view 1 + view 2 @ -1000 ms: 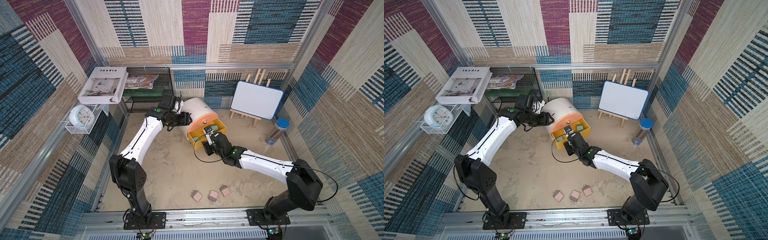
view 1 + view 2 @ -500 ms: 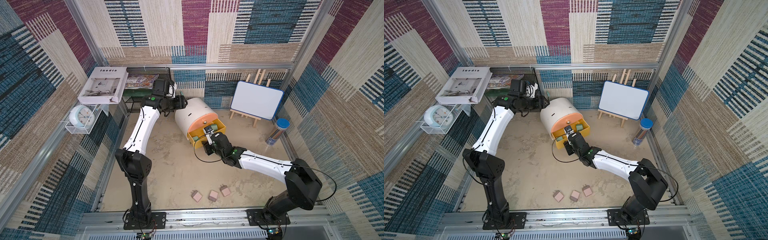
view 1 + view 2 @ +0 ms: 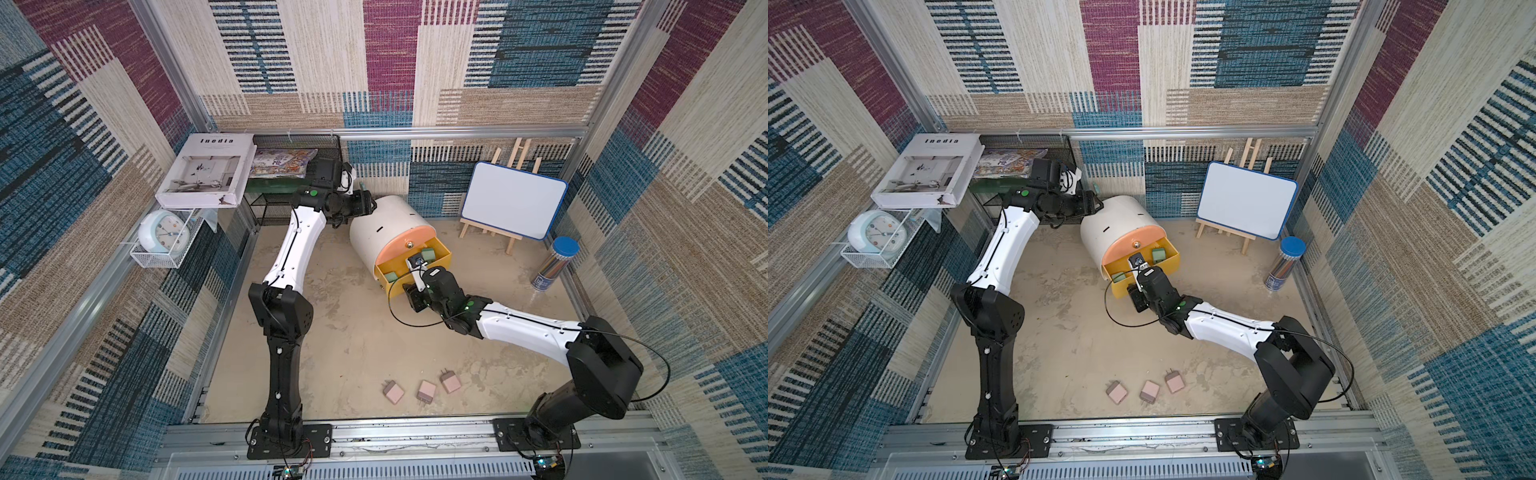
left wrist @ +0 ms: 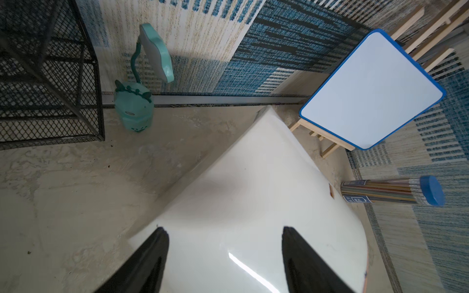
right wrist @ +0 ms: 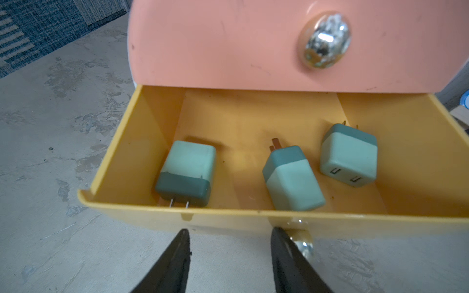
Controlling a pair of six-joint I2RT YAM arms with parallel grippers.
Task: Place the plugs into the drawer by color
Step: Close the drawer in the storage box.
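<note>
Pushing the yellow drawer (image 5: pixel 228 218) shut may skid the cabinet (image 3: pixel 386 220): left gripper (image 4: pixel 224 229) hangs parted over it, right gripper (image 5: pixel 229 230) parted and empty.

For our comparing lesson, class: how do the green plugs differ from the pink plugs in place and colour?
The green plugs lie in the open yellow drawer; the pink plugs lie on the floor. The green plugs are mint with a darker band; the pink plugs are dusty pink. Each group numbers three.
</note>
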